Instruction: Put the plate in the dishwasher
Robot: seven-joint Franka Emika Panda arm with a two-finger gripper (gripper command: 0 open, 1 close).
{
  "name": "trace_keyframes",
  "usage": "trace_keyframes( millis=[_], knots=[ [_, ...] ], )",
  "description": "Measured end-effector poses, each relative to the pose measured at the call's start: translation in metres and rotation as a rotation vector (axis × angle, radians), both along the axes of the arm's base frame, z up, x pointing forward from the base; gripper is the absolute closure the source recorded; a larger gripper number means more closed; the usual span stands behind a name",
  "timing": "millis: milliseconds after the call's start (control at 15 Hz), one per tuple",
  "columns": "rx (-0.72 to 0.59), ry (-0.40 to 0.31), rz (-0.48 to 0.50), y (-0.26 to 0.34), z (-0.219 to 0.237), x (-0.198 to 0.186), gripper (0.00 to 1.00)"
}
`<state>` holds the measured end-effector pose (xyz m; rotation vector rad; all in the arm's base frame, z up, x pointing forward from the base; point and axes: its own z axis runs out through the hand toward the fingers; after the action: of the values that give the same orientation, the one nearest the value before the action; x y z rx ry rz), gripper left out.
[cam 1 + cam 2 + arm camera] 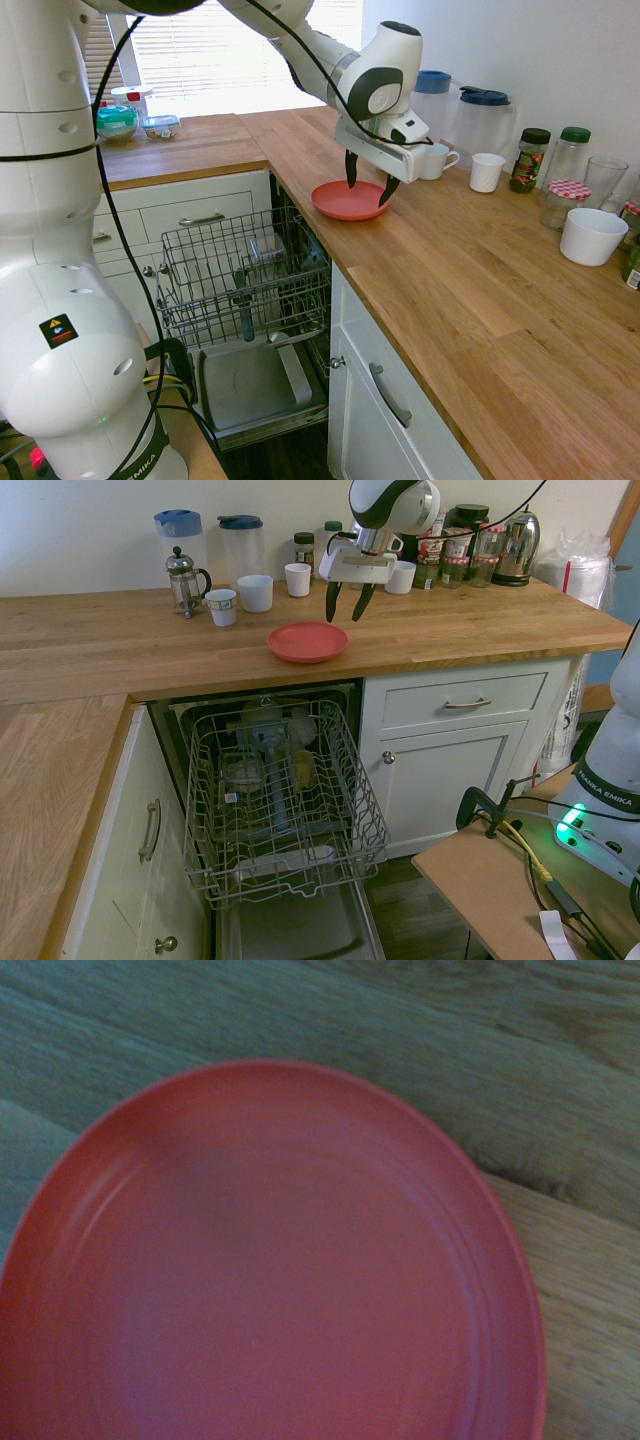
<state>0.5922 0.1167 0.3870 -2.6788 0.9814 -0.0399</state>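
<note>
Fingers spread apart, hovering well above plate lying flat on desk; dishwasher open below, rack out.

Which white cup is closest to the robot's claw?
The white mug with a handle, right behind the gripper. The plain handleless cup stands farther along the counter.

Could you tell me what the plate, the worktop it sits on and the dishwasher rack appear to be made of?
The plate looks like matte plastic or melamine, possibly glazed ceramic: even coral-red, soft sheen, faint concentric rings in the wrist view. The worktop looks like oiled wood, with visible staves and grain. The dishwasher rack appears to be grey coated metal wire, a thin open grid.
</note>
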Motion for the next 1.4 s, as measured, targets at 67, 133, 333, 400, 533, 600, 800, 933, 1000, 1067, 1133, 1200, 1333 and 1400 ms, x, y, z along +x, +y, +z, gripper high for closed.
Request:
trace_keyframes(
  millis=[67, 133, 333, 400, 533, 600, 800, 933, 1000, 1067, 1133, 1200, 1333, 1400],
  knots=[
    [0.012, 0.011, -0.01, -0.002, -0.002, 0.005, 0.0],
    [0.019, 0.02, -0.018, -0.005, -0.005, 0.008, 0.0],
    [0.029, 0.044, -0.033, -0.012, -0.02, 0.016, 0.0],
    [0.031, 0.052, -0.035, -0.013, -0.025, 0.018, 0.0],
    [0.034, 0.064, -0.037, -0.015, -0.033, 0.022, 0.0],
    [0.035, 0.068, -0.036, -0.014, -0.036, 0.024, 0.0],
    [0.041, 0.076, -0.034, -0.013, -0.04, 0.029, 1.0],
    [0.049, 0.079, -0.034, -0.012, -0.043, 0.03, 1.0],
    [0.052, 0.079, -0.03, -0.012, -0.044, 0.031, 1.0],
    [0.057, 0.08, -0.027, -0.012, -0.045, 0.031, 1.0],
    [0.06, 0.081, -0.026, -0.012, -0.045, 0.031, 1.0],
    [0.062, 0.082, -0.024, -0.011, -0.046, 0.031, 1.0],
    [0.064, 0.086, -0.024, -0.011, -0.046, 0.03, 1.0],
    [0.065, 0.087, -0.024, -0.011, -0.047, 0.03, 1.0]
  ],
)
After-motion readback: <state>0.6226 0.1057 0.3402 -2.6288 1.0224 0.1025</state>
